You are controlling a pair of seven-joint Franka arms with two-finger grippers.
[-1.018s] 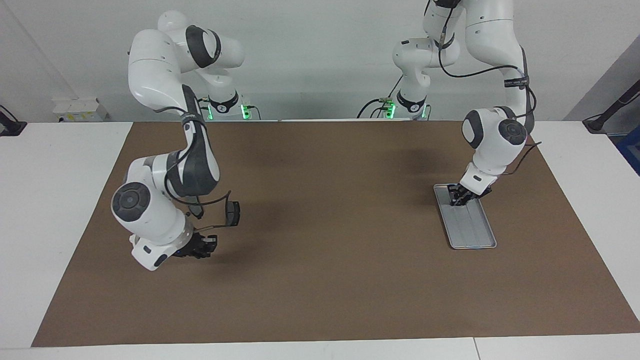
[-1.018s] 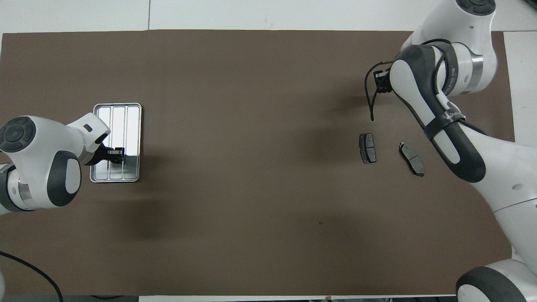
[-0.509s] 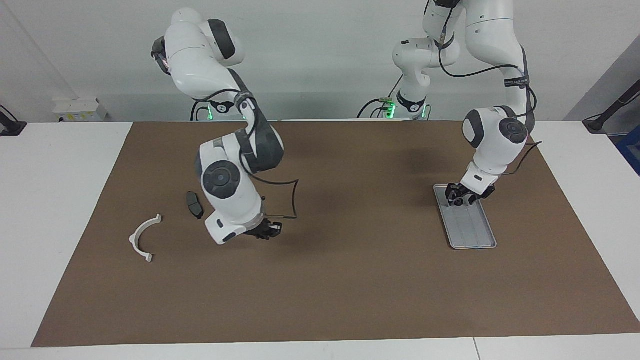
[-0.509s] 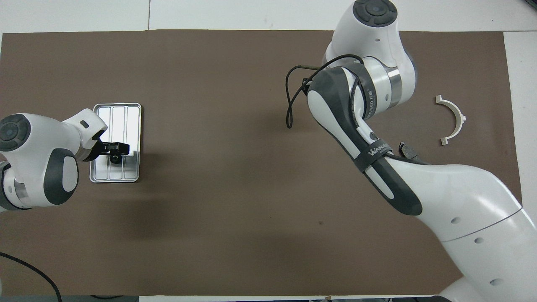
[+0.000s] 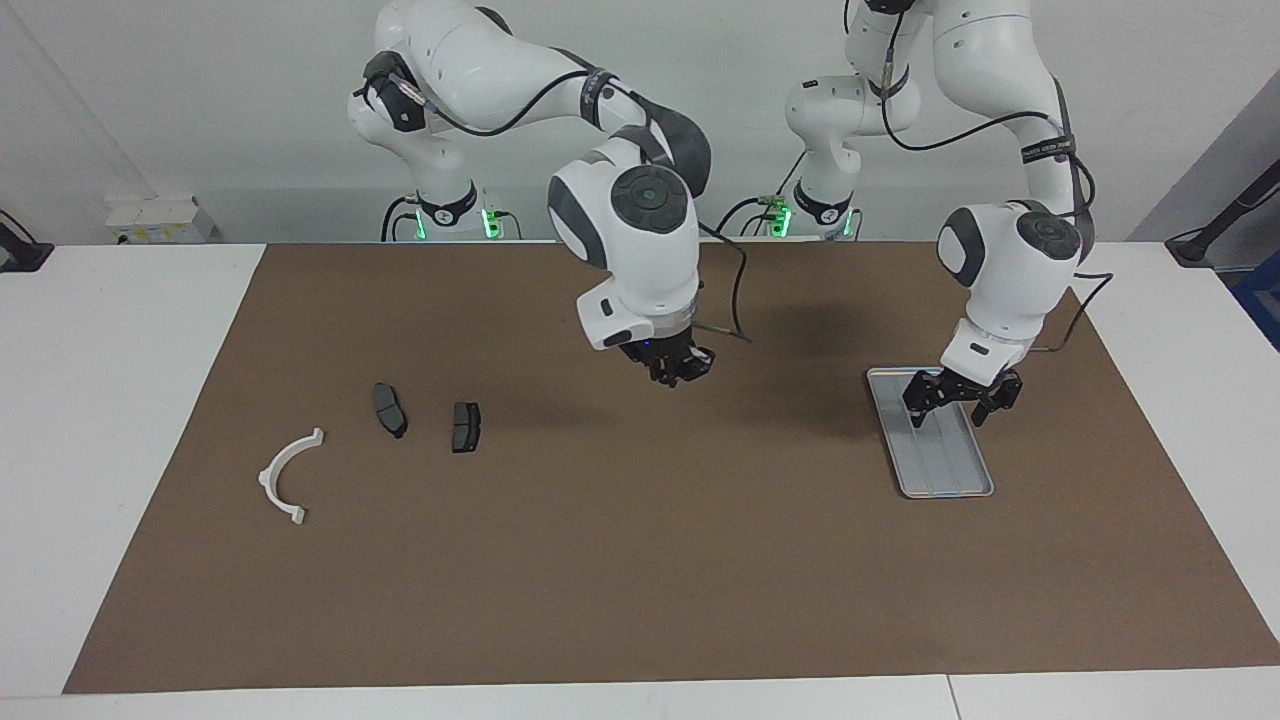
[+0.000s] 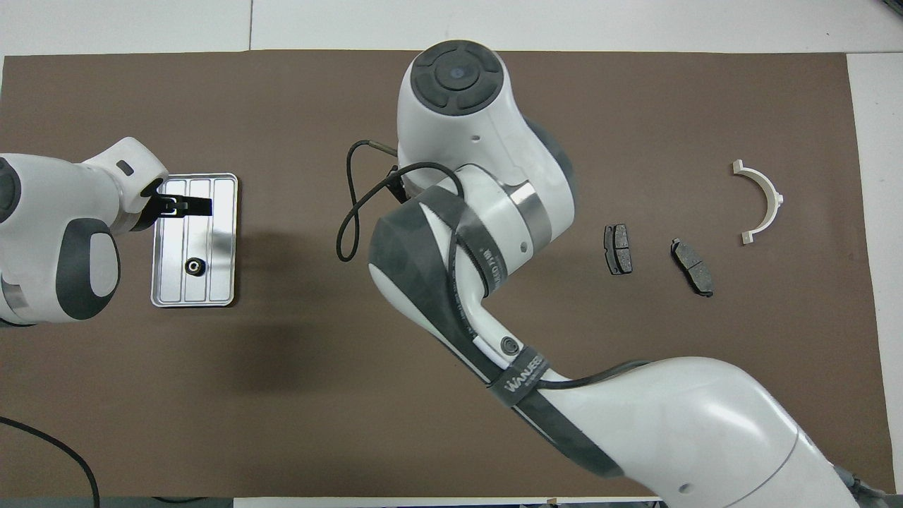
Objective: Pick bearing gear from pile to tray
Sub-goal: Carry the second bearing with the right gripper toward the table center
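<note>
Gear (image 6: 192,265) down on the tray (image 6: 224,286), left gripper (image 5: 961,398) spread wide and empty above it.
Lift straight clear; right gripper (image 5: 678,368), fingertips shut, hangs over mid-mat, apparently holding something unidentifiable, well apart from the two brake pads (image 5: 466,427).

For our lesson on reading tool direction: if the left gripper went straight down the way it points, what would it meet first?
Most likely the tray floor: the left gripper hangs open over it, pointing down. The gear also lies in the tray; whether it sits in that line is unclear.
</note>
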